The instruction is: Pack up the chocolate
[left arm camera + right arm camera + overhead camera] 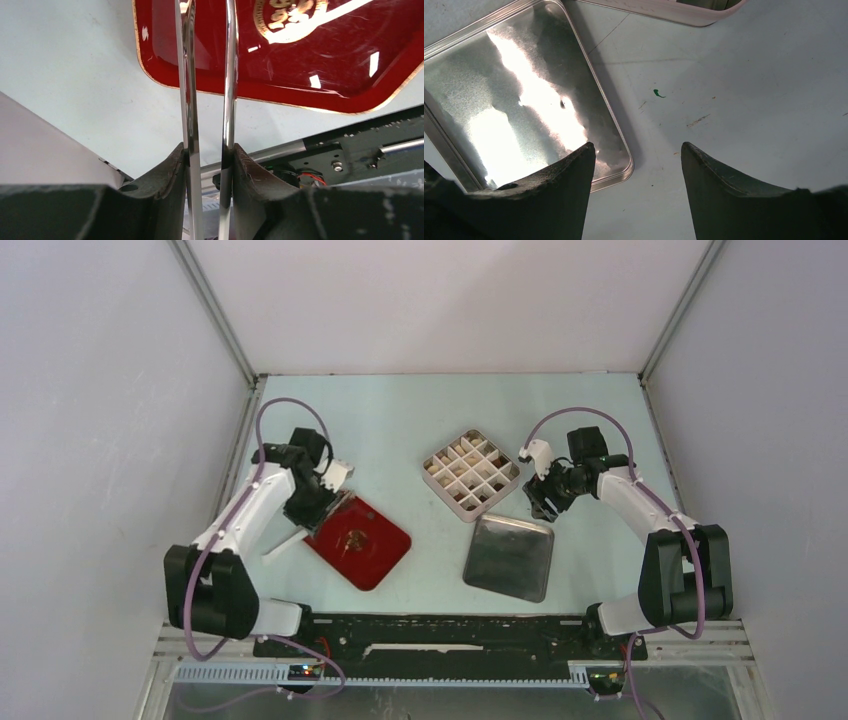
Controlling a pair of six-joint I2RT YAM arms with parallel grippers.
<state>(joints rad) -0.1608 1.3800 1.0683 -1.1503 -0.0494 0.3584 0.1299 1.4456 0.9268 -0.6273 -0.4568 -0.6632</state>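
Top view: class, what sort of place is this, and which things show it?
Probably a robot test cell: white walls enclose the table, a left arm and right arm are bolted at its near edge, and a tray, box and lid are laid out.

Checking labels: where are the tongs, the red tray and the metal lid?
tongs [230, 75]: left wrist view, on the right-hand arm.
red tray [350, 65]: left wrist view, on bare red floor beside the gold emblem.
metal lid [524, 100]: right wrist view, on its shiny flat face.

Tongs [230, 75] tips cut off, box [471, 475] contents too small
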